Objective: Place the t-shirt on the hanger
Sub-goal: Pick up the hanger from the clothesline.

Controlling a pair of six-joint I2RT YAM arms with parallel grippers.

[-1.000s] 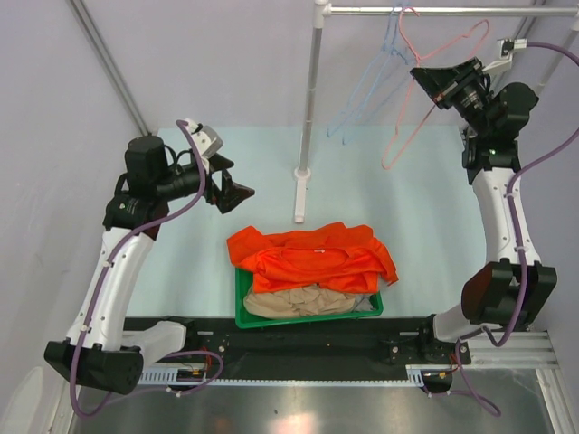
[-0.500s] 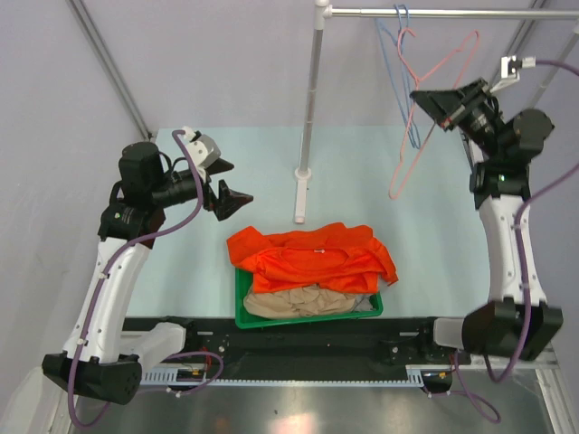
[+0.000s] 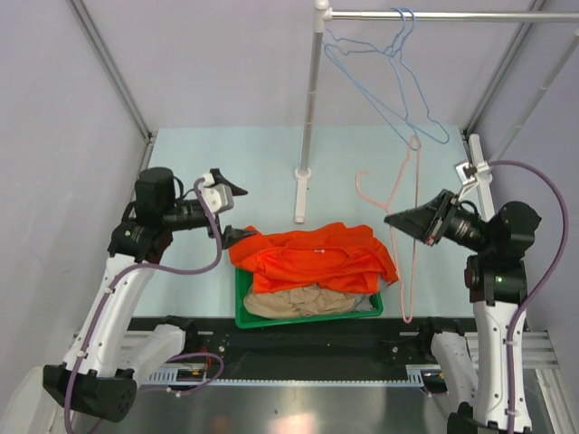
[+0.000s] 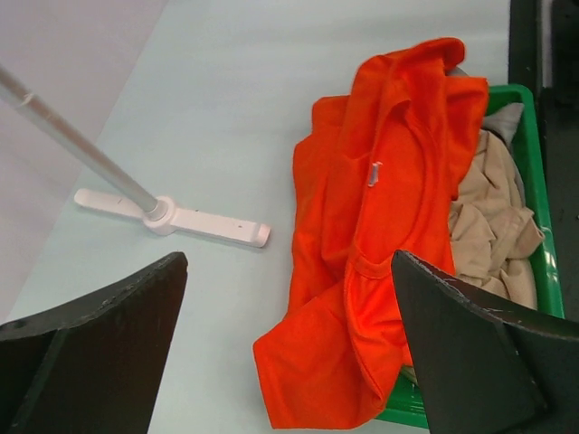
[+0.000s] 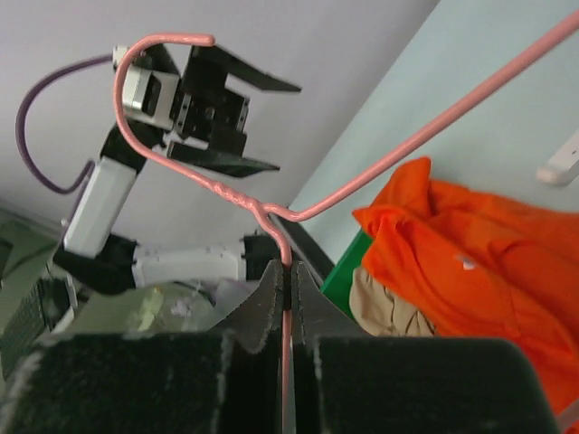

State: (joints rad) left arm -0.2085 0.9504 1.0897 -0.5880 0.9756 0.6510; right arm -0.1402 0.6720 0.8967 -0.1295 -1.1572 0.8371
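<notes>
Lavender walls close in a pale blue-green surface [image 3: 208,163], with a white rack pole [image 3: 308,99] standing on its foot toward the back. Right fingers [image 5: 276,294] are pressed shut on the hanger [image 5: 425,127], pinching the pink wire just below its twisted neck; from that grip one shoulder runs up and away, and the hook curls over above. Seen from overhead, the hanger is held in the air, clear of the rail [image 3: 470,14] and to the right of the green bin [image 3: 241,303], its hook pointing toward the pole and its long body hanging down past the bin's right end. Left fingers [image 4: 99,353] stand wide apart, gripping nothing, and hover above the surface just beside the left end of the t-shirt [image 3: 317,258]. The t-shirt, bright orange, lies crumpled across the top of the bin and spills over the back and left rim onto the surface, with its collar and a small white label facing up. Under it in the bin lies a beige garment [image 3: 289,303], with a bit of grey cloth at the right end. Light blue hangers [image 3: 398,47] hang by their hooks from the rail, above and behind the pink one
</notes>
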